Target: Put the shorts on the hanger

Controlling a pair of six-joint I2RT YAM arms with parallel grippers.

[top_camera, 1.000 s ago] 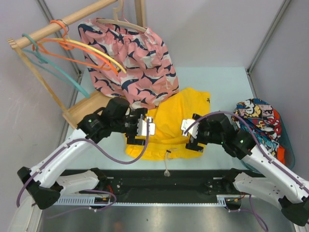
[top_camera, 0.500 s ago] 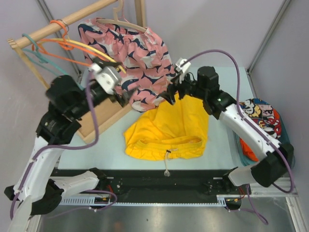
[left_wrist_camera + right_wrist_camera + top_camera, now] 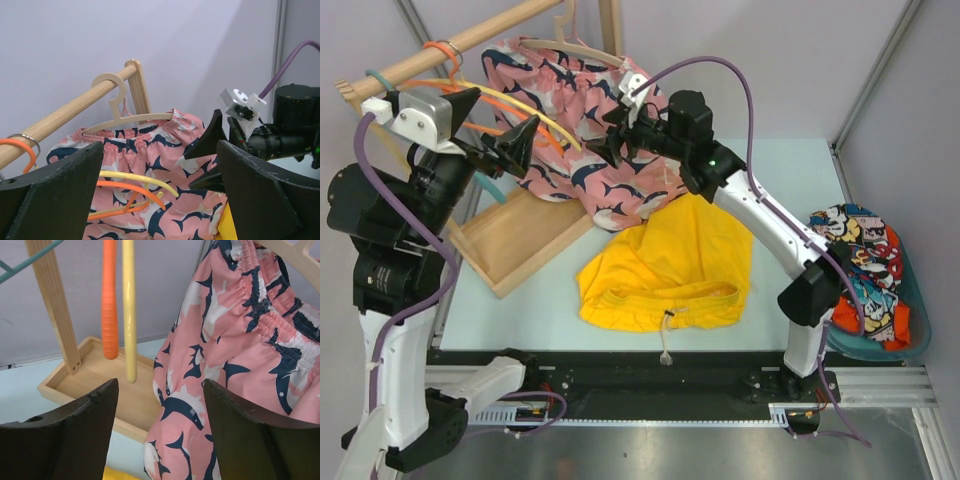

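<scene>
Table (image 3: 785,175) holds shorts (image 3: 670,265) flat; hanger (image 3: 129,310) tip ahead of spread right claw (image 3: 159,390); left claw (image 3: 160,150) spread.

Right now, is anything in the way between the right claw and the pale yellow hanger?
Nothing visible does. The arm of the yellow hanger hangs in clear air ahead of the right claw. The orange hanger hangs close beside it, and the pink shorts hang off to the other side.
</scene>
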